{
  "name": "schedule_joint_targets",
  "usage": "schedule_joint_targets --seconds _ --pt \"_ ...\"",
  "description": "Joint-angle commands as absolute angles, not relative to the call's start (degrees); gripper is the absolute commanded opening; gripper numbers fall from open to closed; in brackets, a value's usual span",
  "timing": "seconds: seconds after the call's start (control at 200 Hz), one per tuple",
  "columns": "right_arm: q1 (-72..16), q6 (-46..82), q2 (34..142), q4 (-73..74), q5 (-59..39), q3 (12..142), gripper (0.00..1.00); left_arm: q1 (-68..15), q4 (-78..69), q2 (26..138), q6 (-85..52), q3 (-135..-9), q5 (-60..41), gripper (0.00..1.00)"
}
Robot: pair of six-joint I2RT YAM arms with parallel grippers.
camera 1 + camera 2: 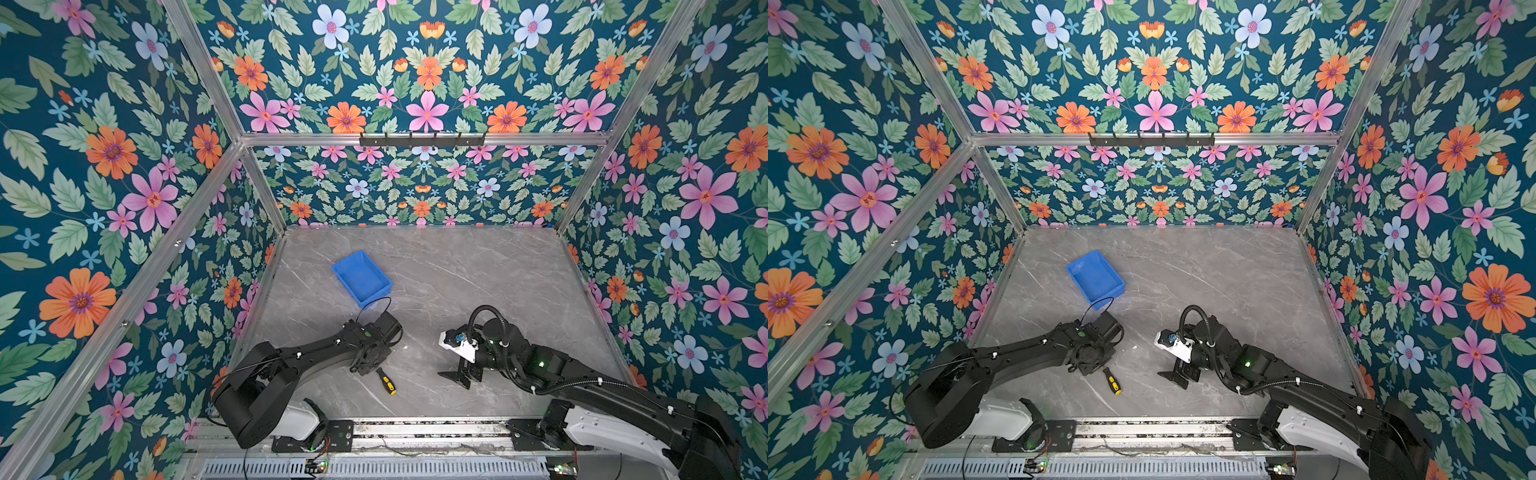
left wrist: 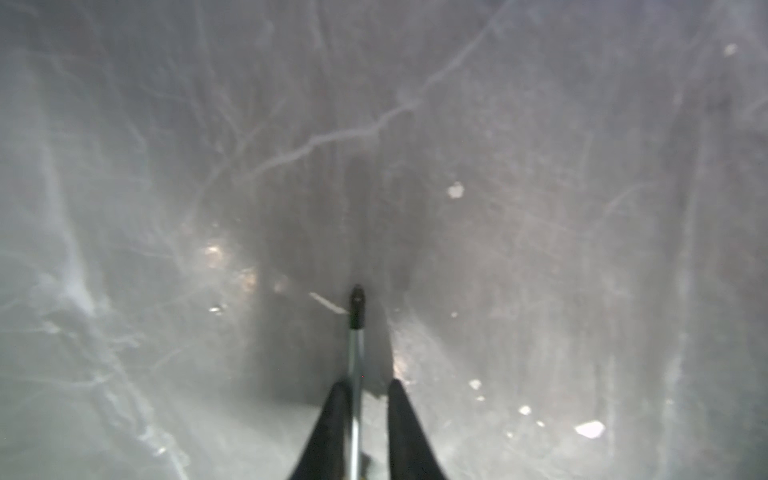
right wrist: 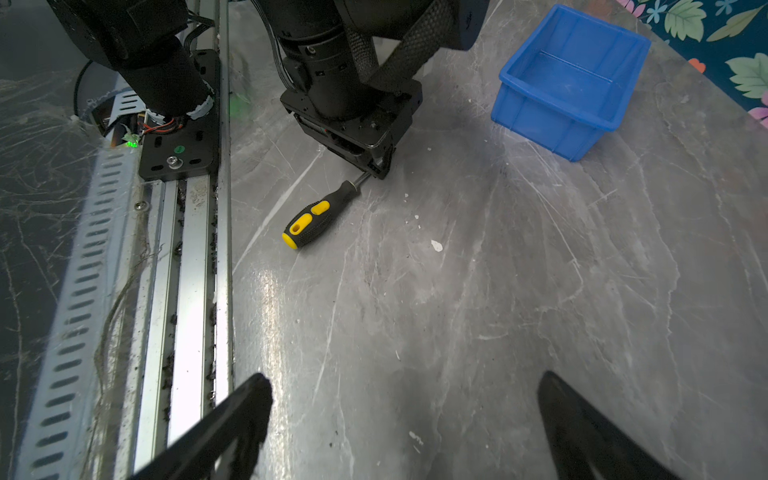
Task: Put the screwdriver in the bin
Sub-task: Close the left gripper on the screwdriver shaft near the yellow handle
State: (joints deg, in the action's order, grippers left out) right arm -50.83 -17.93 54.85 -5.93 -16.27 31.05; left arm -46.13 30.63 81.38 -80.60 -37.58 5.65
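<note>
**Screwdriver (image 3: 320,212) flat on table (image 3: 457,291), not gripped**

L gripper (image 2: 368,384) fingers slightly parted. Shaft lies btwn them, right against one finger w/ a clear gap to the other. Handle pokes out behind them. R gripper (image 3: 405,380) fingers spread wide, nothing btwn. Bin (image 1: 361,276) well apart from both.

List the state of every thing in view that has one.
bin: upright on the table, empty
screwdriver: lying on the table, outside the bin
left gripper: slightly open, straddling the screwdriver's shaft
right gripper: open wide, empty
</note>
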Motion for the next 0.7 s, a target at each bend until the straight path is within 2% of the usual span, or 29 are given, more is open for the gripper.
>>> schedule_joint_targets --seconds 0.0,0.105,0.23,0.395,0.625,0.695 --pt "-50.9 -18.0 54.8 -5.2 -16.0 31.2 0.99 -46.1 33.6 81.3 -80.9 -36.7 1.6 0.34" --pt "-50.9 -18.0 54.8 -5.1 -16.0 31.3 0.99 -46.8 36.2 80.1 -80.5 -37.9 1.1 0.35" --pt "-50.8 -18.1 55.4 -4.6 -16.3 31.3 0.99 -46.9 38.1 79.1 -80.2 -38.8 0.8 0.26" --pt "-50.8 -17.9 55.7 -4.4 -16.6 31.4 0.99 -47.3 38.9 79.2 -80.9 -38.5 0.1 0.24" --pt "-50.9 -18.1 55.7 -4.8 -16.8 31.5 0.99 -46.8 35.5 80.8 -81.0 -37.4 2.3 0.21" --pt "-50.9 -18.1 55.2 -5.1 -16.5 31.4 0.99 -46.8 34.4 81.6 -80.8 -37.4 2.2 0.17"
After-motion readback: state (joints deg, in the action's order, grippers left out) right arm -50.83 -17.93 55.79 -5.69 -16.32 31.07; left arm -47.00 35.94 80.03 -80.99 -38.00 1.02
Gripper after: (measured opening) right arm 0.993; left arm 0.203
